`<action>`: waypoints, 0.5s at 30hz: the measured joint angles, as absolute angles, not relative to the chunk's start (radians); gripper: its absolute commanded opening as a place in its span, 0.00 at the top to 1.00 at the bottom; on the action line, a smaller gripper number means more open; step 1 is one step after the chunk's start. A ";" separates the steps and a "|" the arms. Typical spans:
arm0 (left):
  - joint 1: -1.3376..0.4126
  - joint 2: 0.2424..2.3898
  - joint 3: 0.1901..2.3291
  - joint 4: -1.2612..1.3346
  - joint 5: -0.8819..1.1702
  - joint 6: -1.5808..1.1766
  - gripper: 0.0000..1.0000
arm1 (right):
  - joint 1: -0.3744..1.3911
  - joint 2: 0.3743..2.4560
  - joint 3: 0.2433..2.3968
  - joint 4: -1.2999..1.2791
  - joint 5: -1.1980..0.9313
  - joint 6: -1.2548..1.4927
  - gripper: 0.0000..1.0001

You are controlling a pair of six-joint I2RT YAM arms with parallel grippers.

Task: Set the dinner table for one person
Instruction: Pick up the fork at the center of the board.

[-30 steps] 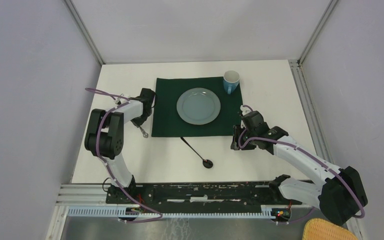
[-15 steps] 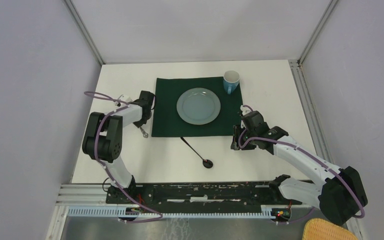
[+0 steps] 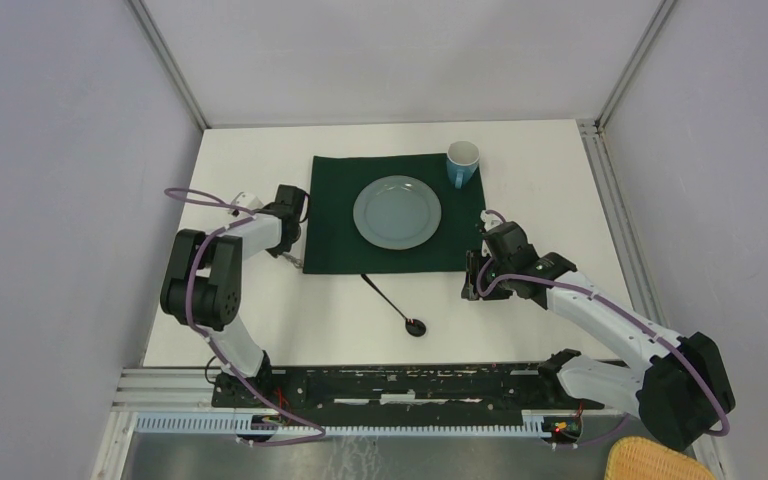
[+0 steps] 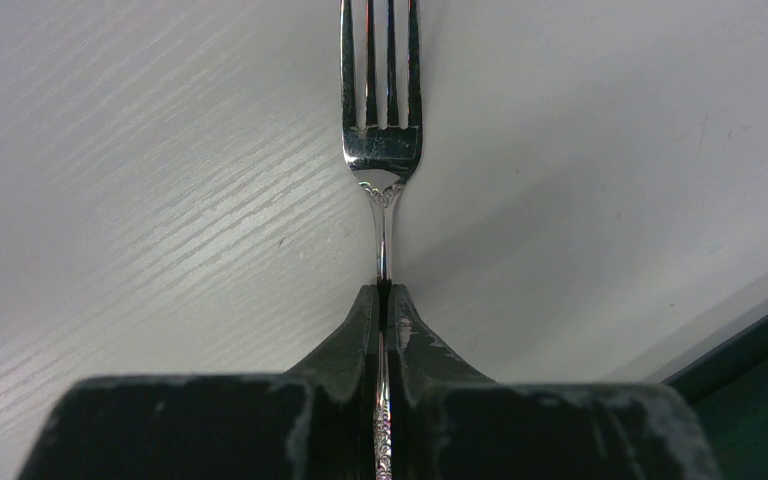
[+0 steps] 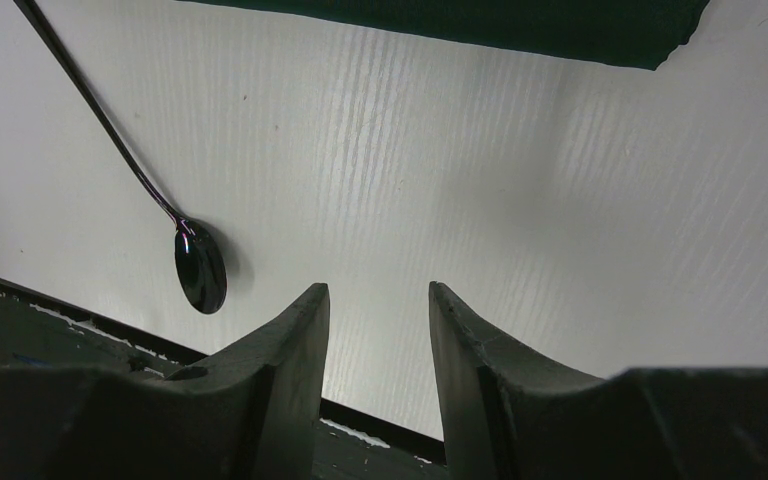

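Top: the table lies under the 2 hands; the left hand is just left of the cloth.
Left wrist: it pinches the fork by the handle.
Right wrist: the right hand is spread and empty, with the spoon to its left.

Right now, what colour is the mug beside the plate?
The mug is blue, white inside; the top view shows it best.

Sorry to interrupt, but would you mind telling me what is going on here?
Two robot arms are setting a place on the dinner table. The left pincer is shut on a fork left of the green cloth, which holds a plate and a blue mug. The right pincer hangs open and empty, near a spoon lying on the table.
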State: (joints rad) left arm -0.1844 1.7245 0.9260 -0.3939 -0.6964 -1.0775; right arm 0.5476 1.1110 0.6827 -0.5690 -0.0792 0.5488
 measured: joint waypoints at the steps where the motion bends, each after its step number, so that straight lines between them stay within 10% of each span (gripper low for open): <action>1: -0.184 1.724 0.926 -0.393 -0.696 -1.076 0.98 | 0.548 1.112 0.683 -0.569 -0.079 0.549 0.53; 15: -0.181 1.729 1.056 -0.505 -0.653 -0.921 0.98 | 0.548 1.128 0.682 -0.555 -0.091 0.556 0.53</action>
State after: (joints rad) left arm -0.1810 1.7294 1.0557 -0.5045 -0.6529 -0.9215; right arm 0.5476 1.1282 0.6819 -0.5549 -0.0906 0.5556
